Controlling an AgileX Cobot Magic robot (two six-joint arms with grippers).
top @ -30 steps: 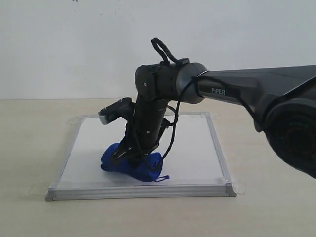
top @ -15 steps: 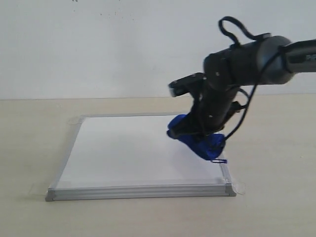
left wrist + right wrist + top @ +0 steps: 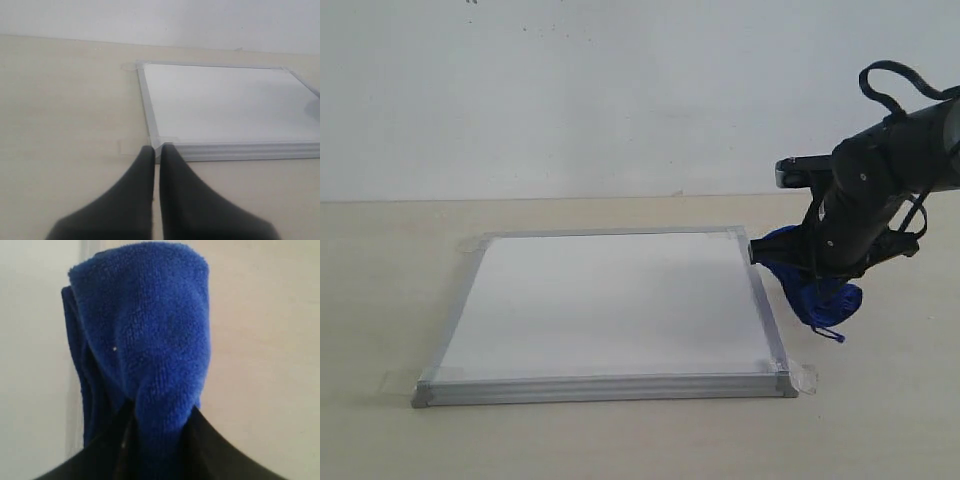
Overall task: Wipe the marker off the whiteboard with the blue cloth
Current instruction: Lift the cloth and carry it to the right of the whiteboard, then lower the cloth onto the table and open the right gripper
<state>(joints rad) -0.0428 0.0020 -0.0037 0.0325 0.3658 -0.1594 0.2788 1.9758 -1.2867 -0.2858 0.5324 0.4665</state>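
Observation:
The whiteboard (image 3: 610, 300) lies flat on the table, its white face bare, with no red marker line showing. My right gripper (image 3: 810, 275) is shut on the blue cloth (image 3: 812, 288), held just off the board's right edge above the table. In the right wrist view the blue cloth (image 3: 150, 340) bulges out from between the dark fingers (image 3: 210, 445), with the board's frame beside it. Shut and holding nothing, my left gripper (image 3: 156, 148) hovers over the table well short of the board, pointing toward a taped corner of the whiteboard (image 3: 225, 100); it does not show in the exterior view.
A beige tabletop (image 3: 620, 440) surrounds the board, and a pale wall (image 3: 570, 90) rises behind it. Clear tape tabs (image 3: 806, 378) stick out at the board's corners. The right arm (image 3: 880, 170) reaches in from the right edge.
My right gripper has swept the blue cloth from the board's near-left area across to the right and off the right edge. The board's face now shows fully.

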